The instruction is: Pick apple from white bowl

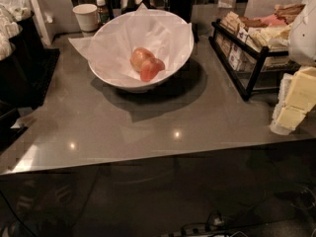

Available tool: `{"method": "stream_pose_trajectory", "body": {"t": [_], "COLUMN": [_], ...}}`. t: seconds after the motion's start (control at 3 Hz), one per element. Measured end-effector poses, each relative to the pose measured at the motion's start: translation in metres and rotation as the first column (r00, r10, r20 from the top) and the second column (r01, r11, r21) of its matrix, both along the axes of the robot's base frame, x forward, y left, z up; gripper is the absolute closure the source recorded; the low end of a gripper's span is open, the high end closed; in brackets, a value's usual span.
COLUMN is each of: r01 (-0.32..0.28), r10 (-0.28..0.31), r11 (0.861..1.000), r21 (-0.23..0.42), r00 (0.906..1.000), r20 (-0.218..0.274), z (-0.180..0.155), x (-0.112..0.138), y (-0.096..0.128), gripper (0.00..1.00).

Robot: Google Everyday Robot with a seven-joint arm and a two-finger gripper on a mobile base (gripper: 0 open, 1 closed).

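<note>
The white bowl (111,78) stands at the back middle of the grey counter and is lined with crumpled white paper. Inside it lie two fruits that touch each other. The small orange-red apple (151,69) is in front to the right, and a paler yellow-orange apple (139,58) is behind it to the left. My gripper (285,110) hangs at the right edge of the view, above the counter's right side. It is well to the right of the bowl, apart from it, and holds nothing.
A white paper cup (86,16) and a small bottle (102,10) stand behind the bowl on the left. A black wire rack of packets (249,41) stands to the right of the bowl. Black containers (22,63) line the left side. The counter's front edge (148,157) runs across the middle.
</note>
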State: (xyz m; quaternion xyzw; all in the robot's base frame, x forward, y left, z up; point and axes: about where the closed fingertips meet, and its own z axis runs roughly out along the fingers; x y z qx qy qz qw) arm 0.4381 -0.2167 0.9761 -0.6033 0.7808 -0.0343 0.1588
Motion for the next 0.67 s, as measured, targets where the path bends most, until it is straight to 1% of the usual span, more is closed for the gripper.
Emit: {"method": "stream_pose_trajectory", "body": {"t": [0.33, 0.67], "r01": [0.0, -0.034], "r10": [0.0, 0.032], "r11": [1.0, 0.998], "r21": [0.0, 0.047], "r00": [1.0, 0.9987], "r20": [0.0, 0.039], "z": [0.0, 0.013], "x": [0.0, 0.021], "y": [0.0, 0.017], "gripper": [0.0, 0.0]}}
